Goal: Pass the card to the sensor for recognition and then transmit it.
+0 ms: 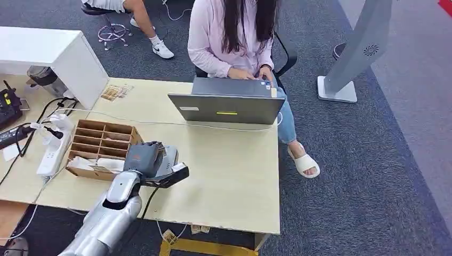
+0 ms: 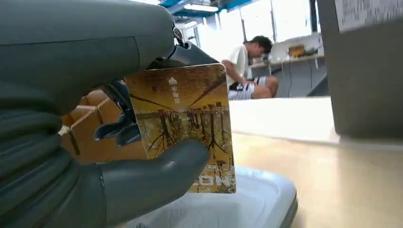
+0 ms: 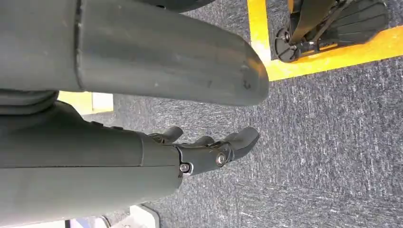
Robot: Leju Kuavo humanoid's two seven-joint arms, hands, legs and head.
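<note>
The left hand (image 2: pixel 85 142) pinches the card (image 2: pixel 183 126) between its thumb and darker fingers, holding it upright just above the pale sensor (image 2: pixel 247 199), which sits on the surface (image 1: pixel 229 176) beside the cardboard divider box (image 1: pixel 101 141). In the left wrist view the card's lower edge appears just above the sensor's top; whether it touches cannot be told. In the head view the same hand (image 1: pixel 145 158) hovers over the sensor, mostly covering it.

The right hand (image 3: pixel 209 152) hangs by the robot's side over the grey carpet, fingers loosely spread and holding nothing.

The main risk, as I judge it, is a failed read: the card stands on edge rather than lying flat to the sensor's face, so it may not register unless tilted or lowered. The thumb grips only the lower corner, so pressing the card down against the sensor could make it pivot or slip out of the pinch. The divider box is close on one side, and a sideways sweep could knock it. The handover afterwards would have to clear the laptop (image 1: pixel 226 106) and the white cable (image 1: pixel 160 124) across the surface, in front of the seated person (image 1: pixel 232 37).
</note>
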